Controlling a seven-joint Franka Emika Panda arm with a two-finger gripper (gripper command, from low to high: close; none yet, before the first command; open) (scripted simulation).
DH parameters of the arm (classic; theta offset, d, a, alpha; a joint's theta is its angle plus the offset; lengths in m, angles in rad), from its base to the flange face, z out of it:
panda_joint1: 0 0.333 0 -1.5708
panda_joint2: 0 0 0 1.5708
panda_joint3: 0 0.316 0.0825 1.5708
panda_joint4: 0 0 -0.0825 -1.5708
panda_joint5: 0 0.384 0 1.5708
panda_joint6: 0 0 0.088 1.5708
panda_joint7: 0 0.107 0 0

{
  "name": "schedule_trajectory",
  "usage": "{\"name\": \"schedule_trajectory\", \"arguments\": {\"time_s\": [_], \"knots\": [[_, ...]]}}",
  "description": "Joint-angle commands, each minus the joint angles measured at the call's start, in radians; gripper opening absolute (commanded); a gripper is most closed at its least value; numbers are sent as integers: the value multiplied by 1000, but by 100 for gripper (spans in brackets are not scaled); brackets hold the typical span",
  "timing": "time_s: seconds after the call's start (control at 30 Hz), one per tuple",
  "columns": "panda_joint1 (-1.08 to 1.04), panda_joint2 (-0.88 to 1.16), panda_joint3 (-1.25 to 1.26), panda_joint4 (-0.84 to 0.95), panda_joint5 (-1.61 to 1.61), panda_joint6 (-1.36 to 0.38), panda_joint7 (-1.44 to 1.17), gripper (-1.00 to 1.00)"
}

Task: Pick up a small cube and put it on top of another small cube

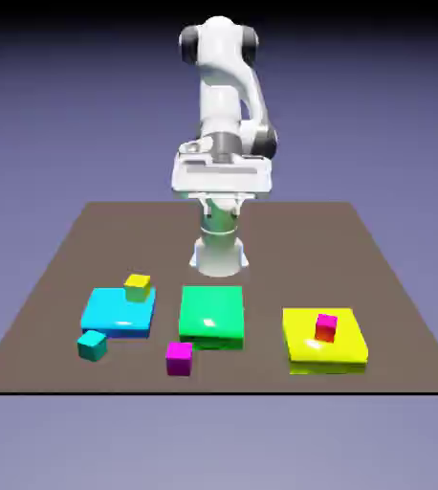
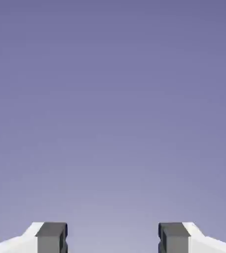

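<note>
Four small plain-faced cubes: one small teal cube [image 1: 92,345], one small yellow cube [image 1: 138,286], one small magenta cube [image 1: 179,358], one small red cube with a magenta top [image 1: 326,328]. Three big flat blocks: one bright cyan [image 1: 108,314], one green [image 1: 211,314], one yellow [image 1: 342,352]. One brown counter [image 1: 290,249]. One white arm [image 1: 225,96].
</note>
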Motion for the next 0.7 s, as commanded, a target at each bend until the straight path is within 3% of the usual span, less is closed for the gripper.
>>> {"name": "schedule_trajectory", "arguments": {"time_s": [0.0, 0.67], "knots": [[-1, 36, -20, 22, 12, -23, -13, 0], [-31, 761, -416, 470, 242, -479, -272, 0]]}}
